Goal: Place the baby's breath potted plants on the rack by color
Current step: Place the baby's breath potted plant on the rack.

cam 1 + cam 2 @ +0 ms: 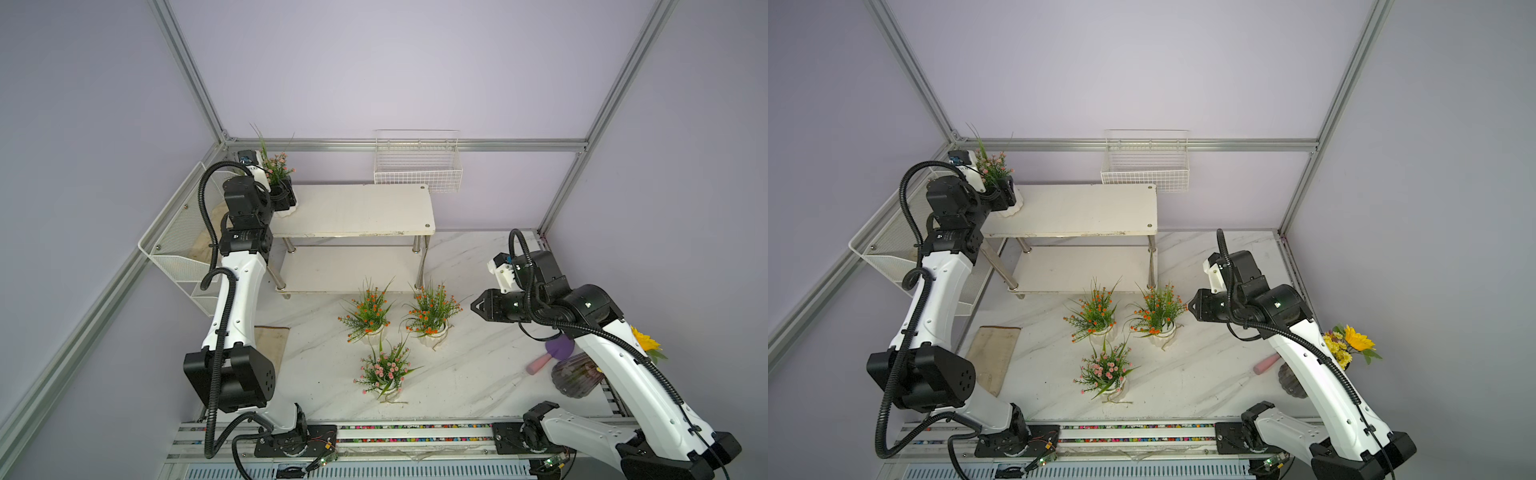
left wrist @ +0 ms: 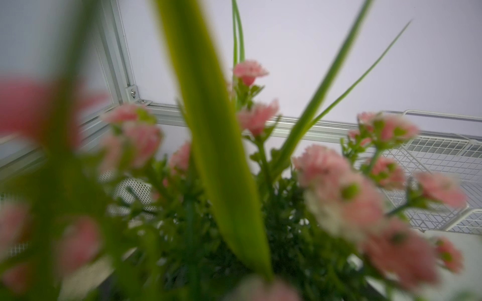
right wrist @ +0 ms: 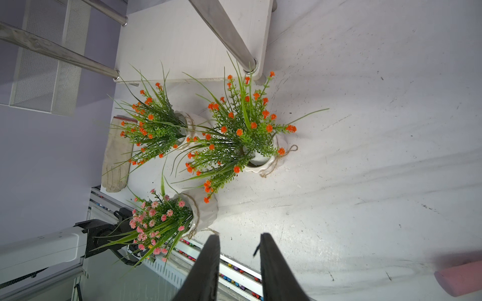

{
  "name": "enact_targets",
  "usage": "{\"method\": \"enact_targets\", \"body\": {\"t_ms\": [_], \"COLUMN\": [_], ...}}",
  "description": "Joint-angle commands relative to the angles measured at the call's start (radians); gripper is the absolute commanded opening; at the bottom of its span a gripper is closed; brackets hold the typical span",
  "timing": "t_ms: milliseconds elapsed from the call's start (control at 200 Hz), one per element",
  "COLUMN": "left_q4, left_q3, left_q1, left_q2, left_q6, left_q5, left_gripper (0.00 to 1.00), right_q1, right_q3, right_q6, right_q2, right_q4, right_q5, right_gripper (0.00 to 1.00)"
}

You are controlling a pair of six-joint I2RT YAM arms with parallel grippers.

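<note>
From my station, the marble table (image 1: 478, 374) fills the cell, with the rack (image 1: 353, 208) at its far side. My left arm (image 1: 237, 299) rises from the near rail and reaches far forward, with its wrist nearly level at the left end of the rack's top board (image 1: 1075, 208). My right arm (image 1: 623, 365) is folded at the elbow, its forearm level and pointing inward above the table.

Two orange plants (image 1: 368, 309) (image 1: 432, 309) stand side by side just in front of the rack, and the other pink plant (image 1: 384, 368) is nearer to me. The pink plant (image 1: 277, 166) is at the top board's left end.

The left gripper (image 1: 284, 198) is clamped around that plant at the pot rim. I cannot tell whether the pot bears on the board. The right gripper (image 3: 239, 235) has its fingers (image 3: 208, 260) parted, with nothing between them.
</note>
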Motion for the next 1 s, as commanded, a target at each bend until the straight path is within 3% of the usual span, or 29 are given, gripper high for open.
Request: {"method": "enact_targets", "body": {"t_ms": [0,380,610,745,810,995], "left_q4": [0.091,-0.103,-0.130,-0.130,-0.128,-0.115], "left_q3": [0.065,0.198,0.179,0.159,0.154,0.133], "left_q1": [-0.002,-0.002,-0.004,-0.005,-0.007,-0.014], "left_q2": [-0.011,0.025,-0.012,-0.015,-0.016,-0.035], "left_q6": [-0.043,-0.027,0.006,0.025,0.031,0.042], "left_q5": [0.065,0.122,0.117,0.107,0.119,0.155], "left_gripper": [0.00,0.04,0.08,0.22,0.36,0.66], "right_q1": [-0.003,-0.002,-0.003,-0.004,-0.003,-0.004], "right_q3": [-0.007,-0.011,-0.011,-0.007,-0.007,-0.001], "right_q6": [0.001,-0.014,-0.014,-0.010,-0.008,-0.012], "right_q2": [-0.009,0.008,0.003,-0.007,-0.012,-0.009], "right_q4": [0.017,0.031,0.038,0.037,0.034,0.034], "right_q5": [0.008,-0.001,-0.013,-0.011,-0.006,-0.005], "right_gripper": [0.31,0.31,0.31,0.31,0.31,0.32]}}
